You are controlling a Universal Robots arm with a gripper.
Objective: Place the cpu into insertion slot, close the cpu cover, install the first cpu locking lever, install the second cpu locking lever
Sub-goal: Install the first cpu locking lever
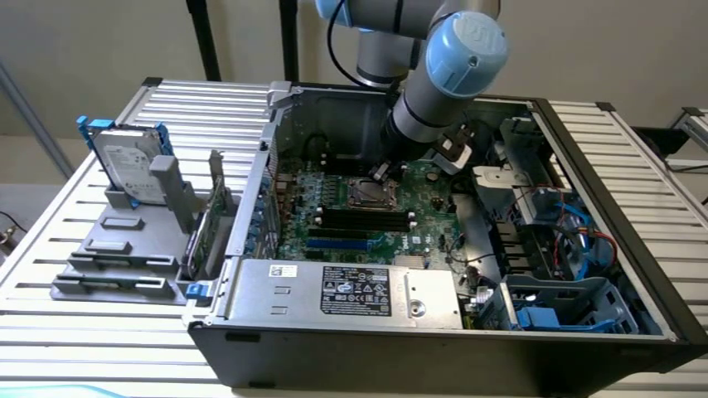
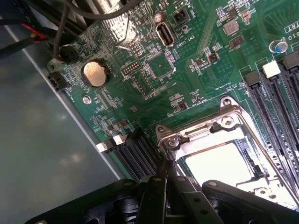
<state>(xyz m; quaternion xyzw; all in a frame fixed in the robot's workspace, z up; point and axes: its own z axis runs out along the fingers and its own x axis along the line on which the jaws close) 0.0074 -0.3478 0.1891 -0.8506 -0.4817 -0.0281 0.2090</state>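
fingers (image 2: 156, 198): pressed together, set at the cpu cover (image 2: 228, 122) corner
table (image 1: 652, 157): slatted metal, computer case (image 1: 443, 352) carried
wall (image 1: 89, 41): plain, pale

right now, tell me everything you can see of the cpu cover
The cpu cover is a thin, shiny silvery metal frame with screws near its corners and a square cut-out showing the cpu's bright top. It seems to lie flat over the insertion slot on the green board. The shut end effector's tip sits at one corner.
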